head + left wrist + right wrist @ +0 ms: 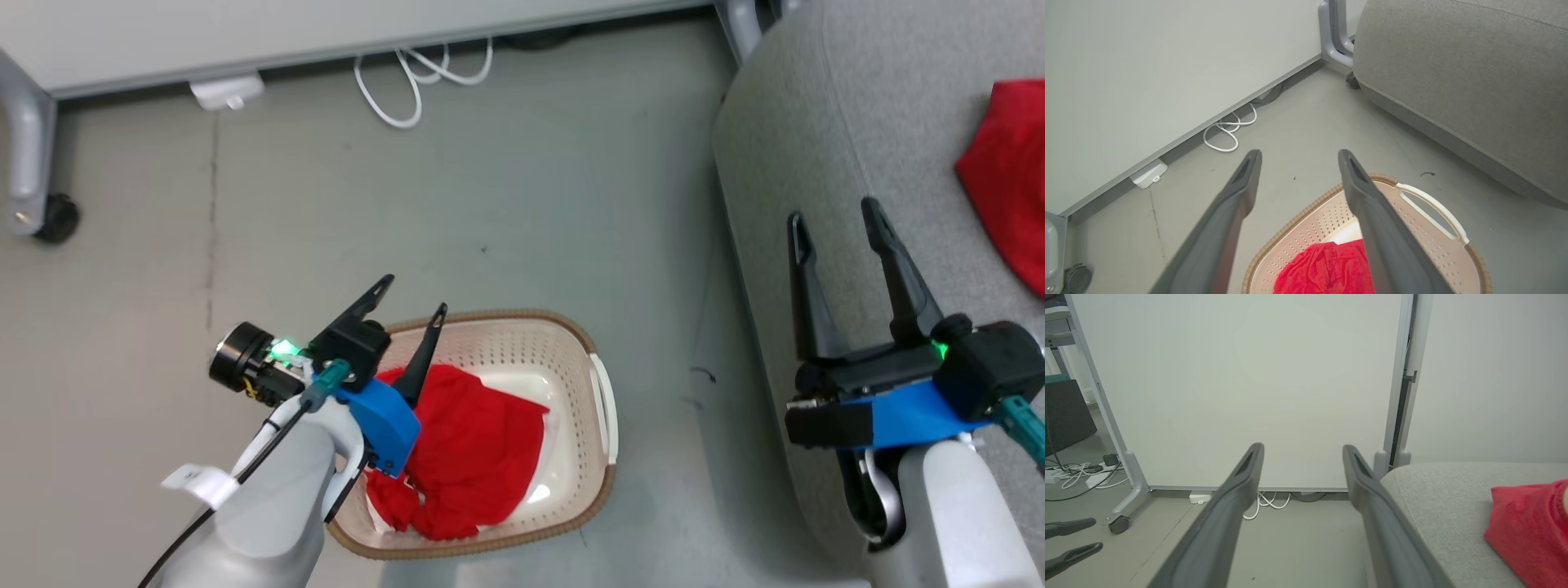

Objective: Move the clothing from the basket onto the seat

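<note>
No legible text anywhere. White tag hanging off the left forearm: too small to read, looks blank. Red clothing lies bunched in the basket, and nothing on the folds facing up can be read.
</note>
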Motion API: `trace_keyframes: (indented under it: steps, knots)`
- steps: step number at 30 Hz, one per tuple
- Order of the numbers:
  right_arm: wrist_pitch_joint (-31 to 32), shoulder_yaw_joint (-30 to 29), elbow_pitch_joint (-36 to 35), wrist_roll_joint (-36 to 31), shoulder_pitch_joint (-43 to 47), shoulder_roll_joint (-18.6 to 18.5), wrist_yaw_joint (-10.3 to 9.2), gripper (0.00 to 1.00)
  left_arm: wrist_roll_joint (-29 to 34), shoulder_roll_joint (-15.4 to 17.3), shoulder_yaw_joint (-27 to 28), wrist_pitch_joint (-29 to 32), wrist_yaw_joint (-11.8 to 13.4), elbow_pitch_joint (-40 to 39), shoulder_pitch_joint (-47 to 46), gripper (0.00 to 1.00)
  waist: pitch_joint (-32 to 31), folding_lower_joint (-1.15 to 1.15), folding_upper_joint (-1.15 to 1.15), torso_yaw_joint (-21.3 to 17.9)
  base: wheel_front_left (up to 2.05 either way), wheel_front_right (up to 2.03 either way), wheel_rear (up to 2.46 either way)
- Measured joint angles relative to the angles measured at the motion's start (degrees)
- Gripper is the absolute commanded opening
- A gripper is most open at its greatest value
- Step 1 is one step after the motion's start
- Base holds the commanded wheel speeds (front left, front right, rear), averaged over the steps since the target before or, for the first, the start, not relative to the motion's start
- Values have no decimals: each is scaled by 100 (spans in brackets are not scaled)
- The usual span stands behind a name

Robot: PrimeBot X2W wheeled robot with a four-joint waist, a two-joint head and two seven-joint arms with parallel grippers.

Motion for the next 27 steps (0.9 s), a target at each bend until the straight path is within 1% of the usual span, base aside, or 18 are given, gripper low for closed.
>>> trace_keyframes:
  steps: [7,12,16,20,27]
  knots:
    - [-1,93,-154,-1,-466,-1,0,100,-200,9,-1263,53,0,1007,-761,100,788,0,0,-222,0,0,0]
    - [0,161,-272,0,-762,-1,0,100,-419,42,-1908,244,0,1622,-1168,100,1350,1,0,-349,0,0,0]
    - [0,193,-402,0,-962,-3,0,100,-520,74,-2443,557,0,2030,-1395,100,1782,0,0,-442,0,0,0]
    - [0,198,-537,0,-1098,-3,0,100,-608,155,-2876,736,0,2290,-1660,100,2204,0,0,-523,0,0,0]
    - [-1,189,-733,-20,-1226,-2,0,100,-976,109,-3271,1219,0,2596,-2020,100,2846,0,0,-618,0,0,0]
